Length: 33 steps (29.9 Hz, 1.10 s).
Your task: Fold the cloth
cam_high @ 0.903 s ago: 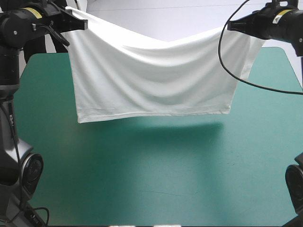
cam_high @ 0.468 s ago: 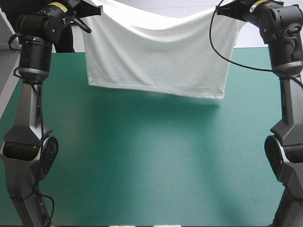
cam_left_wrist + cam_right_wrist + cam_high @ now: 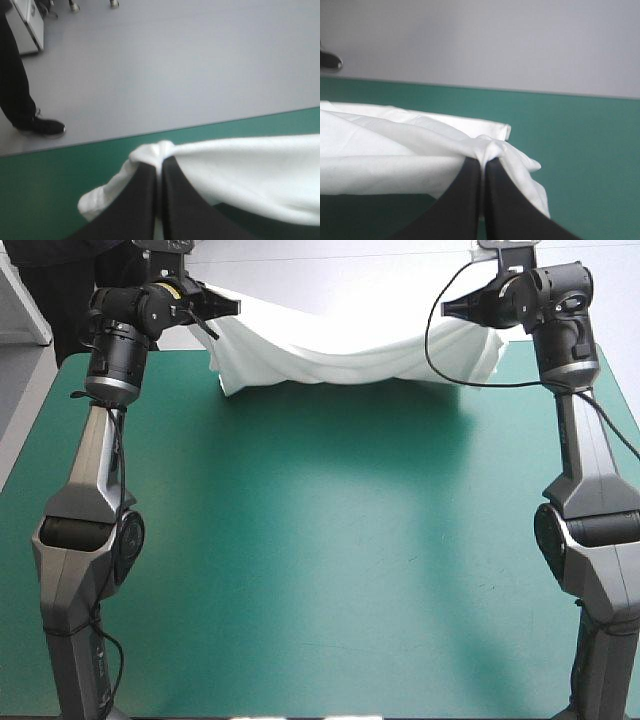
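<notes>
Sleeves and collar are lost in the folds of the T-shirt (image 3: 340, 345) in the high view — and whether its lower edge touches the surface (image 3: 320, 540) cannot be told. In both wrist views the jaws cover the pinched cloth, which runs off each picture's edge.

No text, brand, number or sign can be read in any of the views. The only marking is a small yellow label (image 3: 171, 288) near the wrist of the left arm (image 3: 108, 375) in the high view, and whatever is printed on it is too small to make out. The wrist views show no lettering at all.
</notes>
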### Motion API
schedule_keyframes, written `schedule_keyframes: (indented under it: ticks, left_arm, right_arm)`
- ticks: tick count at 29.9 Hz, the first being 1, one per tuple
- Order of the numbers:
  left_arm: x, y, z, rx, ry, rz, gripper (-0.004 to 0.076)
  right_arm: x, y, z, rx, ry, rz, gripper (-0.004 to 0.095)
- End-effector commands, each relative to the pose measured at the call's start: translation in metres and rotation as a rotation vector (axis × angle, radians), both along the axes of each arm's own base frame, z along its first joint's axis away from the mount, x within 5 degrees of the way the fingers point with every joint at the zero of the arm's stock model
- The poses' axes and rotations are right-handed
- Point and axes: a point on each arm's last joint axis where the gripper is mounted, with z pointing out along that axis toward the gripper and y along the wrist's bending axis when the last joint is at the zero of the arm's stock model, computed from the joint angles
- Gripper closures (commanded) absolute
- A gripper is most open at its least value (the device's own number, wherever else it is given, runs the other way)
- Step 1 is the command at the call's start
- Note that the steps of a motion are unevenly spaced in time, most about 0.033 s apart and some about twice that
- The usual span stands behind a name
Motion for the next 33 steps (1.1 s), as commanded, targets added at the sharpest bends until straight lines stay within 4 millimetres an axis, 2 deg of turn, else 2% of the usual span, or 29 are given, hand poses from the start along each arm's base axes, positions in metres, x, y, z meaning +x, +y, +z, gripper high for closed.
schedule_keyframes:
  ticks: [1,5,9,11,14,15,21,29,33]
  left_arm:
    - [-0.014,0.001,0.024,-0.057,-0.05,0.017,0.0746]
    - [-0.01,-0.001,-0.008,-0.006,0.118,0.043,0.0746]
    - [-0.01,-0.003,-0.039,-0.028,0.236,0.067,0.0746]
    - [-0.02,-0.003,-0.048,-0.007,0.244,0.066,0.0746]
    - [-0.046,0.0,-0.05,-0.031,0.188,0.073,0.0746]
    - [-0.054,0.001,-0.059,-0.031,0.198,0.074,0.0746]
    - [-0.104,0.01,-0.09,-0.026,0.247,0.067,0.0746]
    - [-0.151,0.017,-0.121,-0.053,0.369,0.072,0.0746]
    - [-0.178,0.02,-0.139,-0.066,0.435,0.063,0.0746]
  right_arm:
    - [-0.014,-0.002,0.013,-0.003,0.017,-0.009,0.0925]
    - [-0.005,-0.007,-0.008,0.015,0.1,-0.006,0.0925]
    - [-0.005,-0.015,-0.032,0.016,0.207,-0.016,0.0924]
    - [-0.01,-0.021,-0.046,0.065,0.284,-0.015,0.0925]
    - [-0.022,-0.022,-0.067,0.074,0.36,-0.014,0.0924]
    - [-0.026,-0.022,-0.075,0.079,0.379,-0.014,0.0925]
    - [-0.071,-0.019,-0.106,0.08,0.408,-0.007,0.0924]
    - [-0.132,-0.023,-0.149,0.092,0.499,-0.019,0.0925]
    - [-0.155,-0.024,-0.168,0.098,0.564,-0.018,0.0925]
